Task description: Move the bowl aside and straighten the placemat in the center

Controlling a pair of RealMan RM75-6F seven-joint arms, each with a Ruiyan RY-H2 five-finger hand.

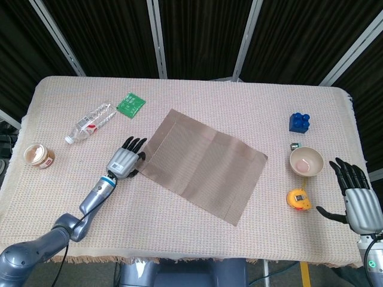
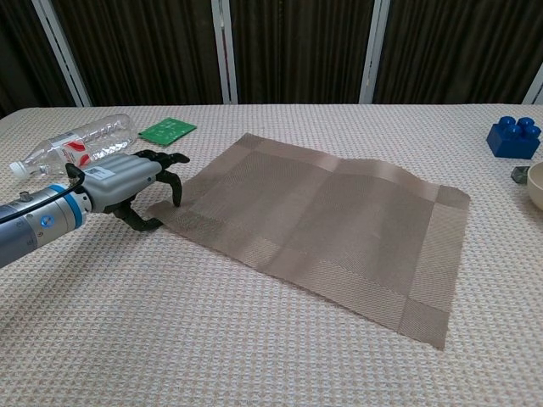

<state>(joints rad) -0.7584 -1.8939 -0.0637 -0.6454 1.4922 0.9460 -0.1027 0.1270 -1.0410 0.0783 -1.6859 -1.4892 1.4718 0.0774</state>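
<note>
Dark curtained panels close off the far side of a table point(image 1: 197, 95) laid with a pale woven cloth.

From the head view, the placemat point(image 1: 200, 162) is seen lying askew at the table's centre, so straightening is judged not yet done. The bowl point(image 1: 306, 161) is found well off the mat, just ahead of the right hand point(image 1: 358, 200), which is held with fingers spread and nothing in it; moving the bowl aside therefore appears finished. The left hand point(image 1: 124, 160) is placed at the mat's nearest corner, fingertips reaching the edge. A yellow tape measure point(image 1: 298, 198) is seen just beside the right hand, a blue block point(image 1: 300, 121) further ahead of it.

From the chest view, the left hand point(image 2: 127, 185) is shown with fingers curled down over the mat's corner point(image 2: 170, 212); whether the corner is actually pinched cannot be told. A raised ripple along the mat's far edge is revealed only here, while the right hand falls outside this view. A bottle point(image 2: 72, 144) lies just behind the left hand.
</note>
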